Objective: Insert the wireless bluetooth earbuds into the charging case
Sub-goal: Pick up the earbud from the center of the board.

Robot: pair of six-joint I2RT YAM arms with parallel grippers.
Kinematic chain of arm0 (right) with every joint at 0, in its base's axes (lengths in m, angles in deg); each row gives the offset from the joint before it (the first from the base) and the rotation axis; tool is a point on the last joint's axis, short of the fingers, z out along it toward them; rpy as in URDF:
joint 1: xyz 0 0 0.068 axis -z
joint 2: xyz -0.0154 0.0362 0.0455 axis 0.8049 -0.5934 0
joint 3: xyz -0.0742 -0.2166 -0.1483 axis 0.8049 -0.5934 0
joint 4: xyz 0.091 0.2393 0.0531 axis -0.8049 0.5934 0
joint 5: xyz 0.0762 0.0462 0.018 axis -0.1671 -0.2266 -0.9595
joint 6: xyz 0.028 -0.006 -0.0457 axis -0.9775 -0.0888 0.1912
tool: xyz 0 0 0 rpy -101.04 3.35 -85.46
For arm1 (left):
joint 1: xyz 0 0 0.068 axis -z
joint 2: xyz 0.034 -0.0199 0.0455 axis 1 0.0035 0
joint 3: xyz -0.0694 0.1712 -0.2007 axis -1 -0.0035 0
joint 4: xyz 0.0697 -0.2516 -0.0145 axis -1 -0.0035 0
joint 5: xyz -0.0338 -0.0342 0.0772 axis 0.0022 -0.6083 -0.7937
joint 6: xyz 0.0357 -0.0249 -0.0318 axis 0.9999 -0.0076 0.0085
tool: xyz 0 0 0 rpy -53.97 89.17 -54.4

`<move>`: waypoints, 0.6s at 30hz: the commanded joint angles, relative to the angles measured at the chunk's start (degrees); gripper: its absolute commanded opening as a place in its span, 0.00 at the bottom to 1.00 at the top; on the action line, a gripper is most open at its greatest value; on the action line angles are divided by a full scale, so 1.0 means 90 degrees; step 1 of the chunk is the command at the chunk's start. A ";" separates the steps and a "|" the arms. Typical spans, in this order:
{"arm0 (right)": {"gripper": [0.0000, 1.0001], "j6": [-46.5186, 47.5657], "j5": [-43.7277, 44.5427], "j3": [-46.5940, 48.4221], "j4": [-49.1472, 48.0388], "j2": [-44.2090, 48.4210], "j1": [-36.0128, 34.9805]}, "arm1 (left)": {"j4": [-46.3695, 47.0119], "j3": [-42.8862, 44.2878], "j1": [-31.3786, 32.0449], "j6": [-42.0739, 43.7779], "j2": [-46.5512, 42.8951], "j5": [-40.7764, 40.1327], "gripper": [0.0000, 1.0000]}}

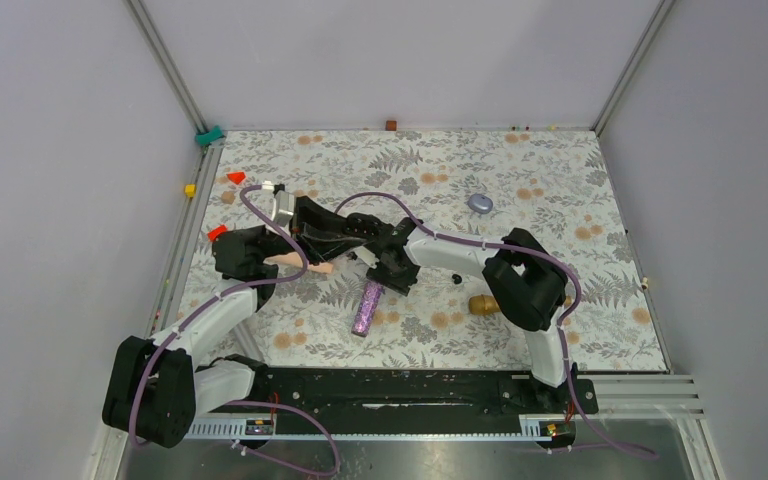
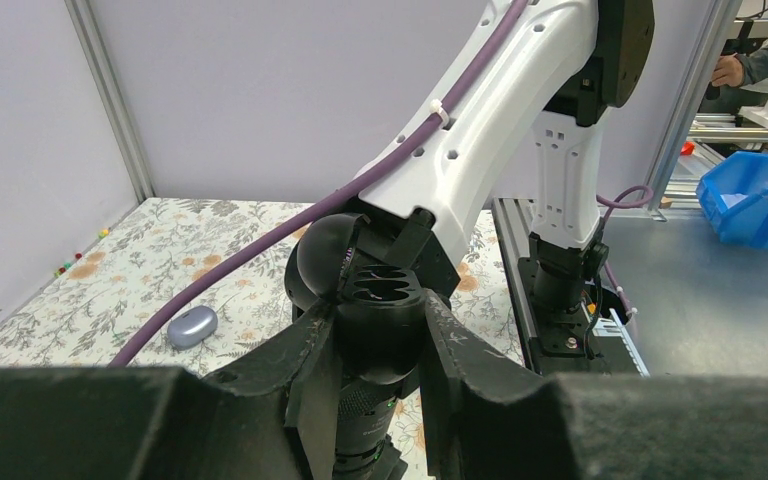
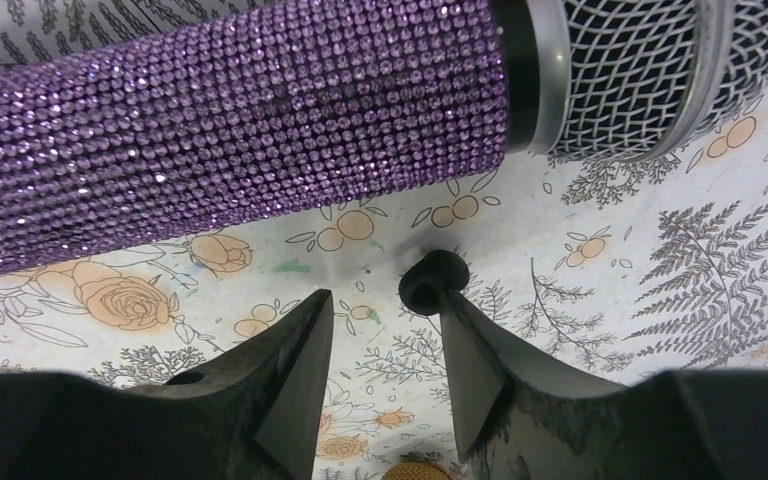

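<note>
**Nearly on the earbud, case held ready**

Broadly, the flowered bench (image 1: pixel 560 160) carries everything, and both my arms crowd its middle. Across the top of the right wrist view lies the purple microphone (image 3: pixel 230 130), mesh head to the right. It sits close beyond my fingers, so I judge there is little room to approach from that side.

My left gripper (image 2: pixel 378 305) is clamped narrow on the charging case (image 2: pixel 382 290). I hold it this way, I think, to offer its two sockets upward. Its lid (image 2: pixel 325 260) stands open behind, and its long axis seems to run crosswise to the gap between the fingers.

My right gripper (image 3: pixel 385 300) stands half spread and holds nothing. The earbud (image 3: pixel 435 280) lies on the bench touching the tip of one finger, just ahead of the gap rather than between the fingers. It is too small for me to tell which way it points.
</note>
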 commanded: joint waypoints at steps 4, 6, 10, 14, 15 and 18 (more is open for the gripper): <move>0.45 0.0217 0.0279 -0.0090 -0.0177 -0.0146 -0.0049 | 0.0385 0.0147 -0.0033 0.0012 -0.0137 0.0097 0.00; 0.40 0.0258 0.0321 -0.0119 -0.0233 -0.0140 -0.0049 | 0.0385 0.0143 -0.0035 0.0007 -0.0139 0.0090 0.00; 0.32 0.0381 0.0457 -0.0191 -0.0334 -0.0109 -0.0047 | 0.0390 0.0156 -0.0044 -0.0001 -0.0141 0.0103 0.00; 0.26 0.0446 0.0570 -0.0255 -0.0426 -0.0079 -0.0051 | 0.0395 0.0154 -0.0042 -0.0019 -0.0141 0.0114 0.00; 0.24 0.0452 0.0595 -0.0260 -0.0443 -0.0070 -0.0054 | 0.0395 0.0154 -0.0045 -0.0023 -0.0141 0.0114 0.00; 0.23 0.0496 0.0672 -0.0288 -0.0495 -0.0018 -0.0049 | 0.0404 0.0160 -0.0042 -0.0038 -0.0142 0.0125 0.00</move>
